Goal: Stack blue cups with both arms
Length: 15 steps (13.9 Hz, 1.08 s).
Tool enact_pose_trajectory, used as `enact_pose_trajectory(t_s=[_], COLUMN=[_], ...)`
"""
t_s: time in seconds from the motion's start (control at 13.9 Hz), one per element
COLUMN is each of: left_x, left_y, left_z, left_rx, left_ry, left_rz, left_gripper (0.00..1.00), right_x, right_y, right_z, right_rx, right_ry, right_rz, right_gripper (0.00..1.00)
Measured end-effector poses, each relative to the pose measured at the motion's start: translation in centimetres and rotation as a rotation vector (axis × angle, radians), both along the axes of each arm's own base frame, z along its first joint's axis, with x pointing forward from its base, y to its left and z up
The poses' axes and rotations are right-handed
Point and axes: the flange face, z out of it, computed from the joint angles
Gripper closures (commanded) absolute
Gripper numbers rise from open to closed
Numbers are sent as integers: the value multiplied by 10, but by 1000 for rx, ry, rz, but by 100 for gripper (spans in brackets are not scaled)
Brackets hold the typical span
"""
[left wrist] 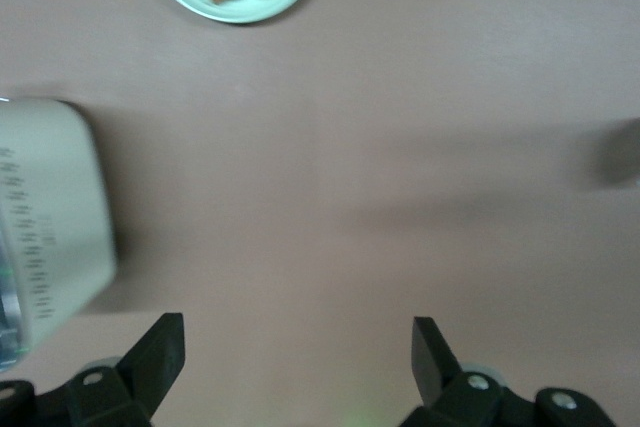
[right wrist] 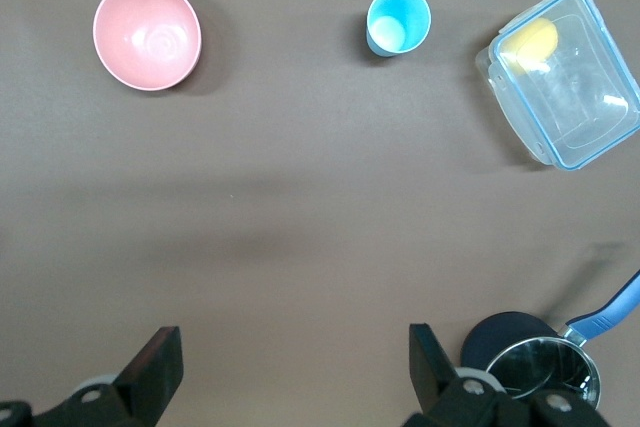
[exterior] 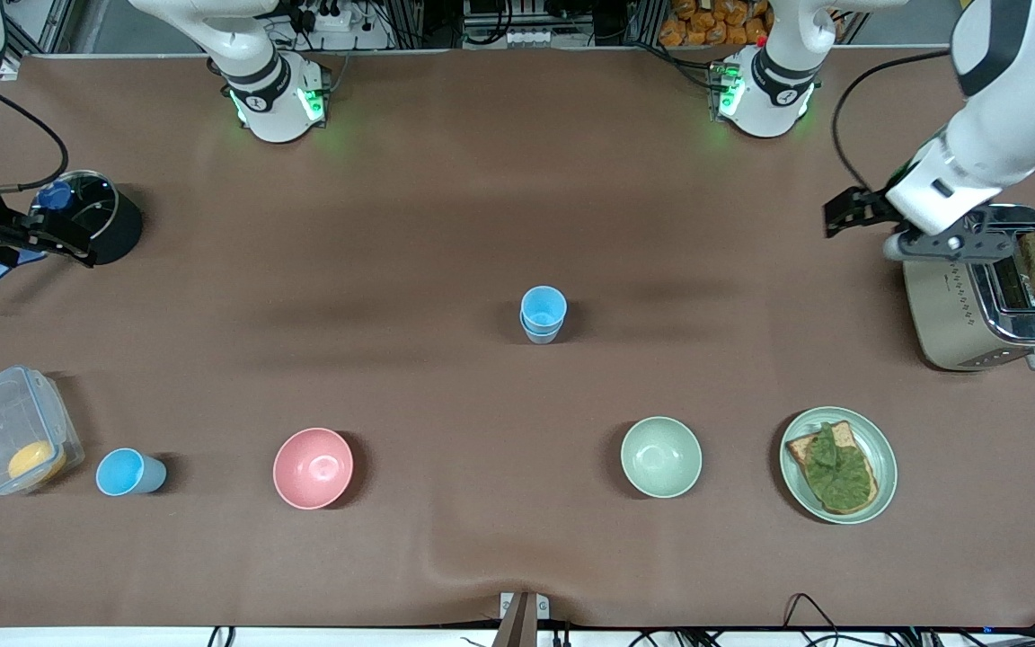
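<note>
Both arms are at their own ends of the surface, nothing held. The left gripper is moving beside the toaster, jaws standing wide and empty; the right gripper is hovering by the black pot, jaws likewise spread. Two blue cups are already sitting nested mid-surface, well apart from either pair of jaws. A third blue cup is standing alone between the pink bowl and the clear container, ahead of the right jaws. Judging by this, fetching it is the step in hand: the right jaws need to descend around its rim.
</note>
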Motion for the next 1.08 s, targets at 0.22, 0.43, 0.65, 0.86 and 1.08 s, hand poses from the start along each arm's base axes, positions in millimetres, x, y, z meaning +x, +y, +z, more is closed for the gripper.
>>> enact_pose_trajectory(t_s=[0.22, 0.43, 0.65, 0.86, 1.08], left_x=[-4, -7, -7, -4, -1], left_y=[8, 14, 17, 16, 14], left_z=[33, 91, 117, 117, 114], left_rx=[15, 13, 10, 11, 12], left_ry=[-26, -40, -59, -58, -53], left_rz=[4, 15, 23, 21, 19], left_gripper=[0, 0, 0, 0, 0], right_x=[0, 0, -1, -1, -1], right_y=[-3, -9, -11, -11, -11], right_z=[0, 0, 0, 0, 0], right_rx=[0, 0, 1, 1, 1], right_ry=[0, 0, 0, 1, 1], right_rz=[0, -4, -2, 0, 0], right_gripper=[0, 0, 0, 0, 0])
